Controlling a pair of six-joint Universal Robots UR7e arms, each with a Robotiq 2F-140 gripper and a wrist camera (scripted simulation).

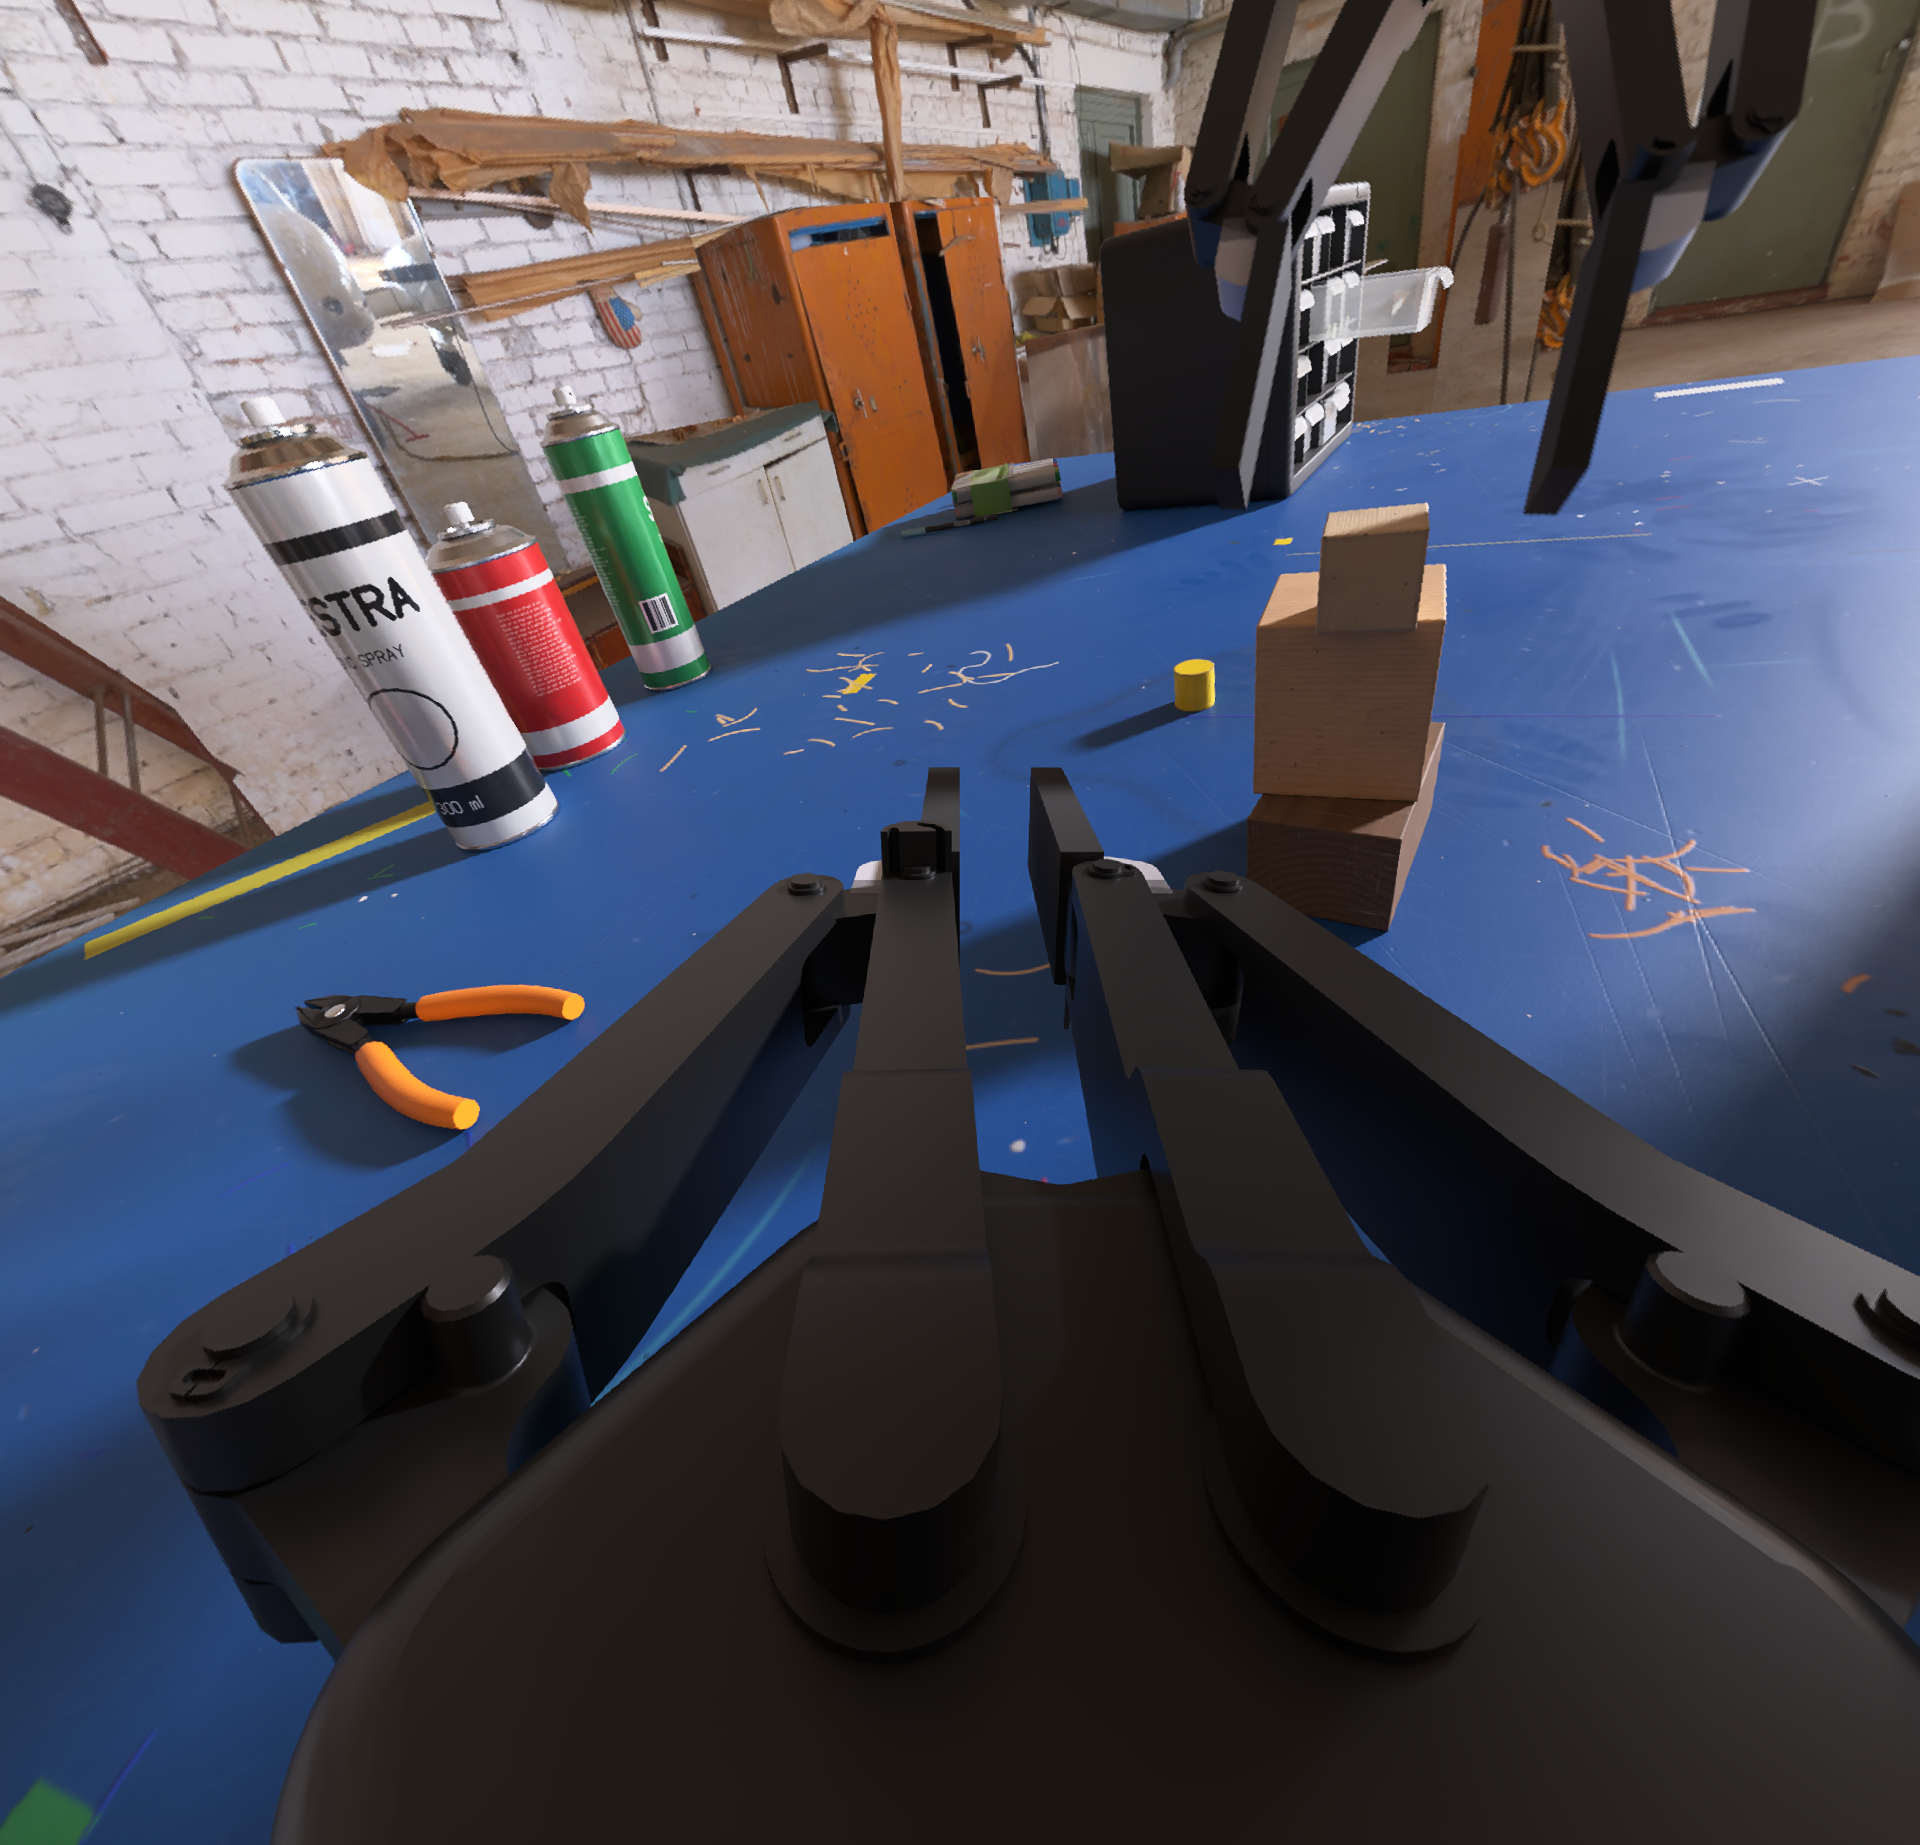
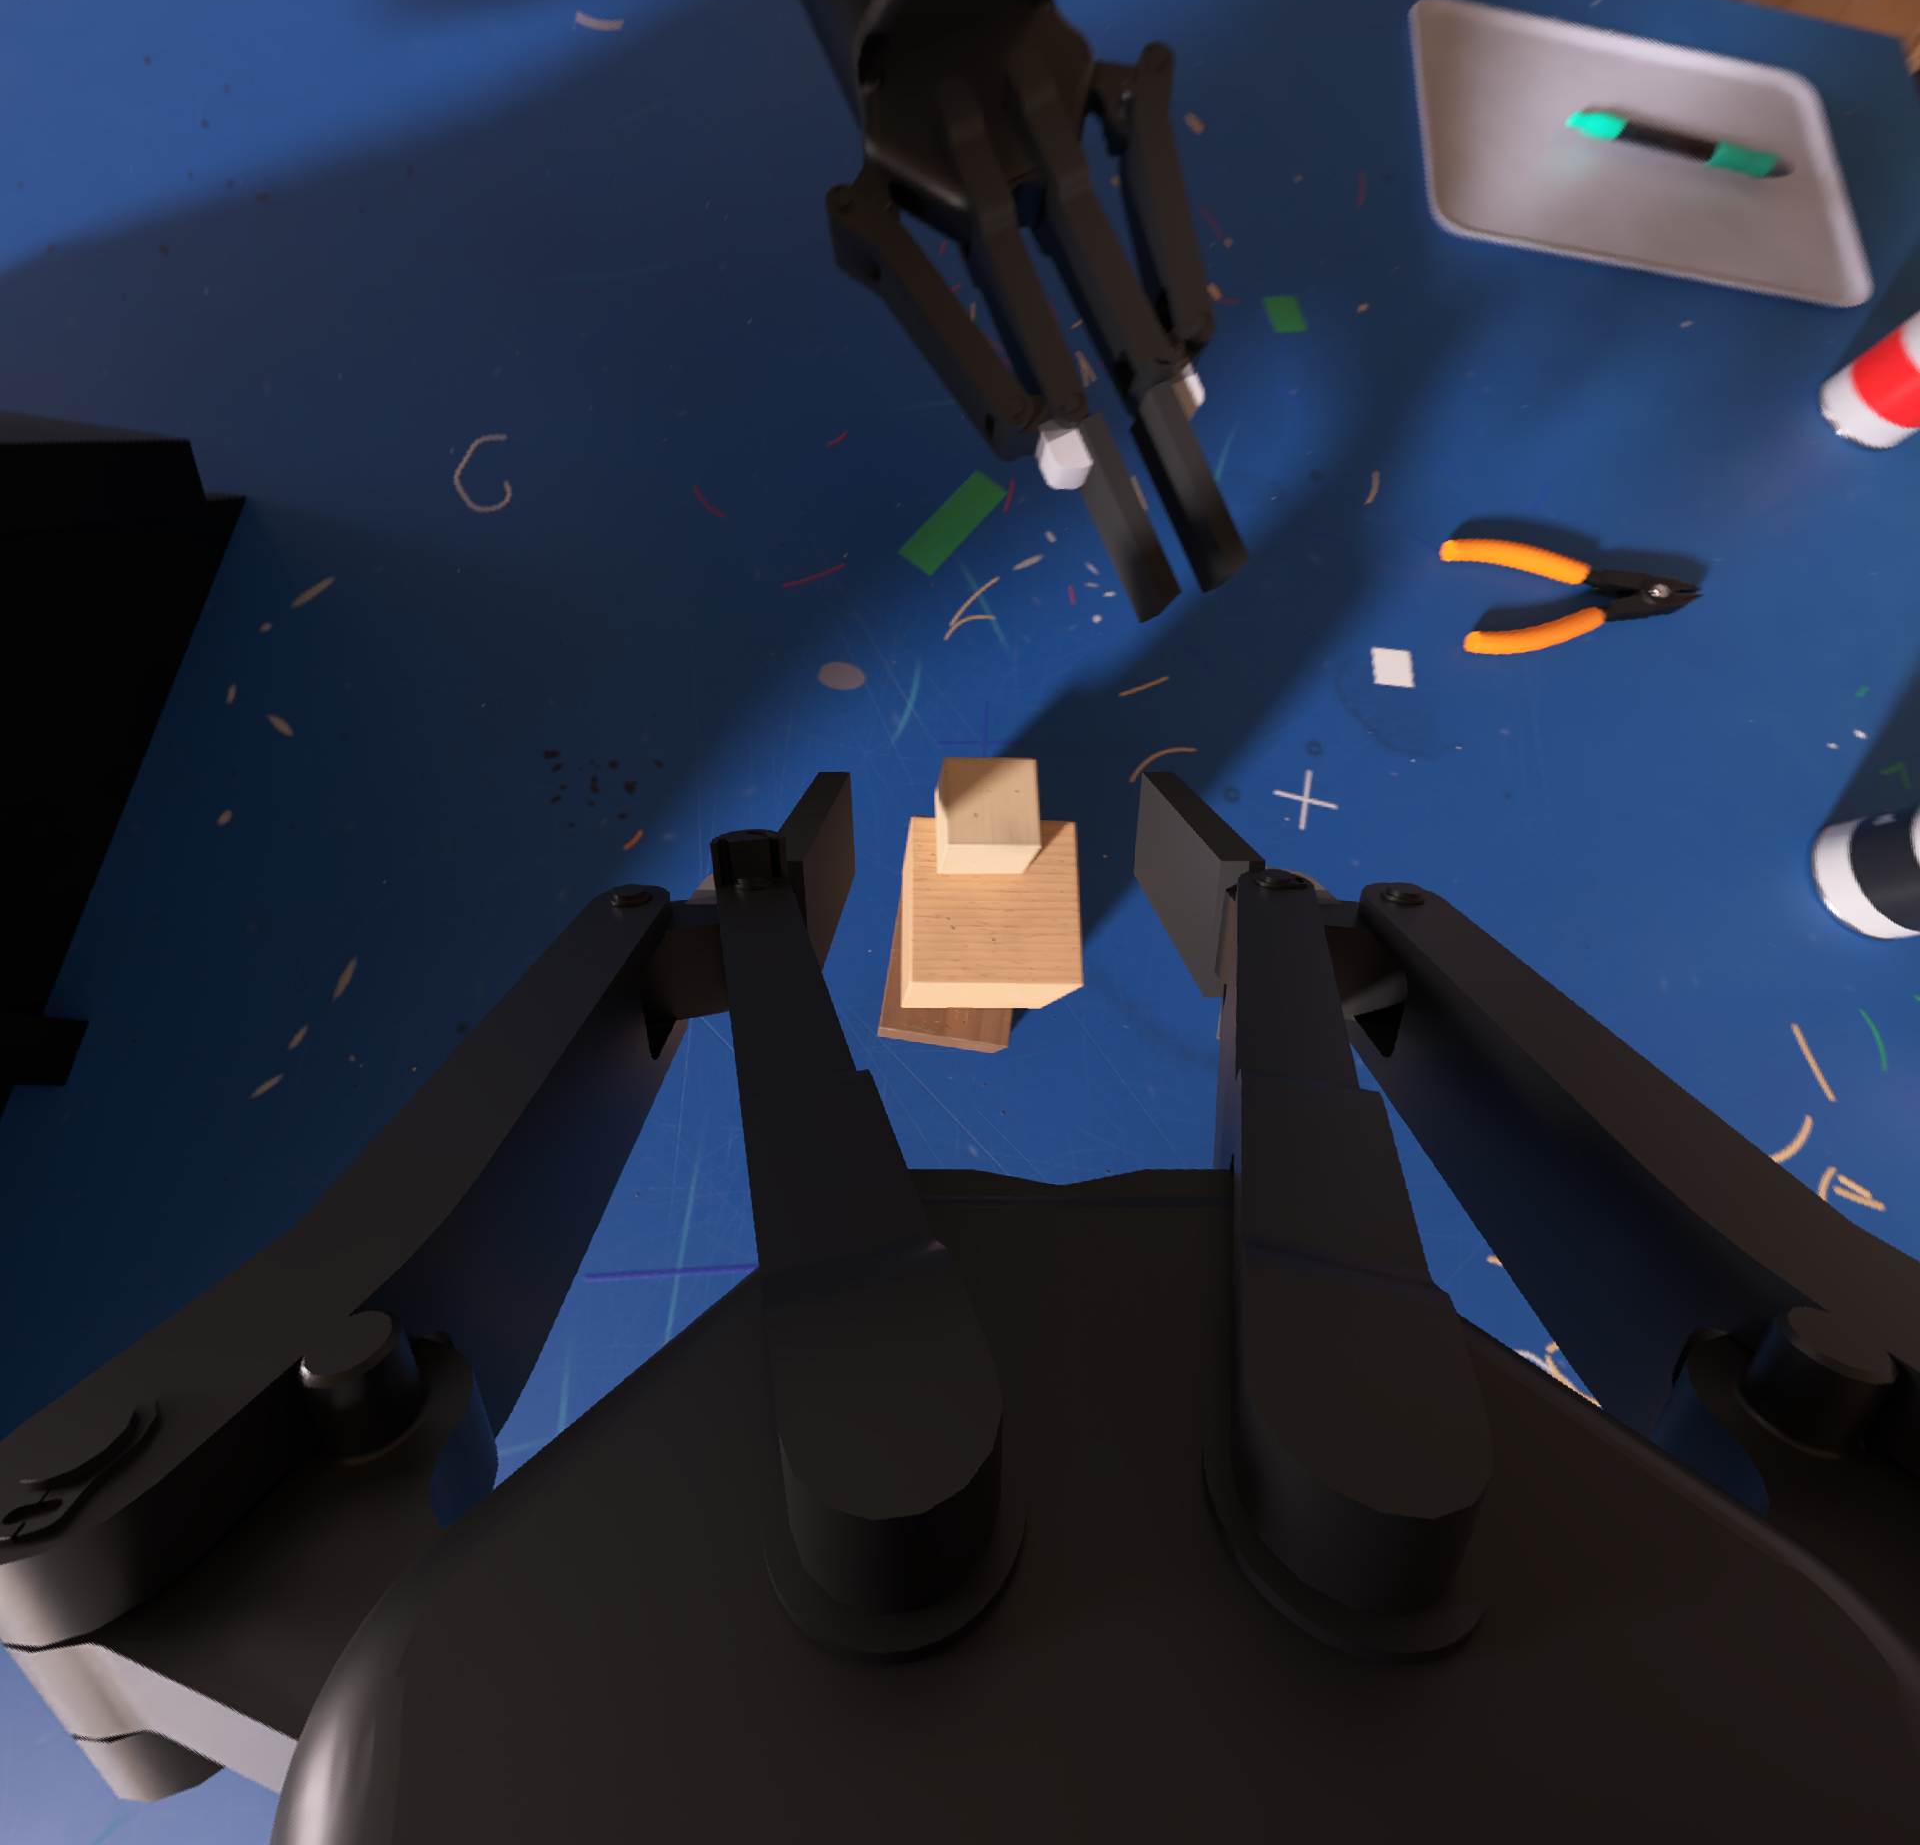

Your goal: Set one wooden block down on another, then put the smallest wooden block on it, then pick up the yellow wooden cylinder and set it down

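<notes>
Three wooden blocks stand stacked on the blue table: a dark bottom block (image 1: 1330, 860), a larger light block (image 1: 1345, 694) and the smallest block (image 1: 1371, 569) upright on top. The right wrist view shows the stack from above, smallest block (image 2: 987, 808) on the light block (image 2: 987, 933). My right gripper (image 2: 995, 839) is open and empty, hovering straight above the stack; it also shows in the left wrist view (image 1: 1403, 496). The yellow cylinder (image 1: 1194, 685) stands on the table left of the stack. My left gripper (image 1: 995, 798) is nearly closed and empty, low and short of the cylinder.
Three spray cans, white (image 1: 384, 632), red (image 1: 530, 642) and green (image 1: 623, 548), stand at the left. Orange-handled pliers (image 1: 416, 1047) lie near my left gripper. A black parts organizer (image 1: 1174, 361) stands behind the stack. A grey tray (image 2: 1507, 206) holds a marker.
</notes>
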